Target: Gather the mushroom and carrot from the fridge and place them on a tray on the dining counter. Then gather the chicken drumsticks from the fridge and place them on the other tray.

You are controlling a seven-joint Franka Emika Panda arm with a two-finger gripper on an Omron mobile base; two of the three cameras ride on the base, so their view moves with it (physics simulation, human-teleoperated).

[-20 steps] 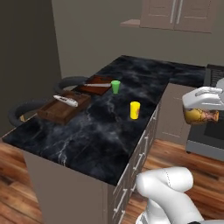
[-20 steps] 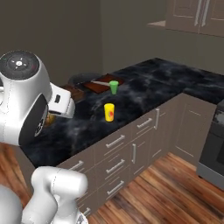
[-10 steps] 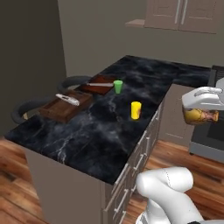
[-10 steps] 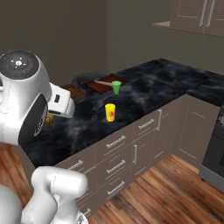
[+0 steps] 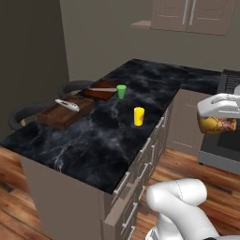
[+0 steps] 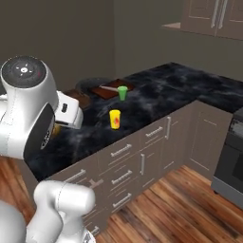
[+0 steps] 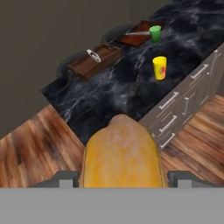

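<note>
My gripper [image 7: 121, 177] is shut on a golden-brown chicken drumstick [image 7: 120, 151], which bulges between the two fingers [image 7: 65, 177]. In the left base view the gripper [image 5: 216, 124] hangs off the right end of the dining counter [image 5: 93, 140], above the wooden floor, with the drumstick [image 5: 215, 124] under the hand. Two brown trays lie along the counter's far left edge: a near tray [image 5: 63, 114] and a far tray [image 5: 100, 92], each with a pale slim thing on it. The mushroom, the carrot and the fridge are out of view.
A yellow cup [image 5: 138, 116] and a green cup [image 5: 121, 91] stand on the marble between me and the trays. Black stools [image 5: 26, 114] sit behind the counter. Taupe drawers [image 6: 128, 161] face the floor. A dark stove [image 5: 227, 140] stands at the right.
Both base views have shifted slightly, so the camera has moved a little. The drumstick stays held in the gripper, and nothing on the counter has moved.
</note>
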